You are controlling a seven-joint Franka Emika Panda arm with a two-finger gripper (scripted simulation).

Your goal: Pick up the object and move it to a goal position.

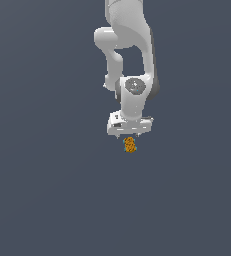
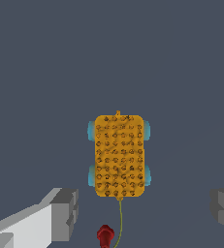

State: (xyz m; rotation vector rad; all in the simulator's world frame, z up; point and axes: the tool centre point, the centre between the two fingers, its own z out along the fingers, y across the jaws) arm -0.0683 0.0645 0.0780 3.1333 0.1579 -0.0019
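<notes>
The object (image 1: 130,145) is a small flat orange block with dark speckles and teal edges, lying on the dark grey floor. In the exterior view it shows just below the white gripper (image 1: 129,134), which hangs over it. In the wrist view the object (image 2: 120,156) lies between and beyond the two grey fingertips (image 2: 65,213), which stand far apart on either side, not touching it. The gripper (image 2: 145,213) is open and empty. A thin cord runs from the block to a small red piece (image 2: 105,236).
The dark grey floor (image 1: 47,190) stretches flat on all sides. The white arm (image 1: 127,50) rises above the gripper towards the exterior view's top.
</notes>
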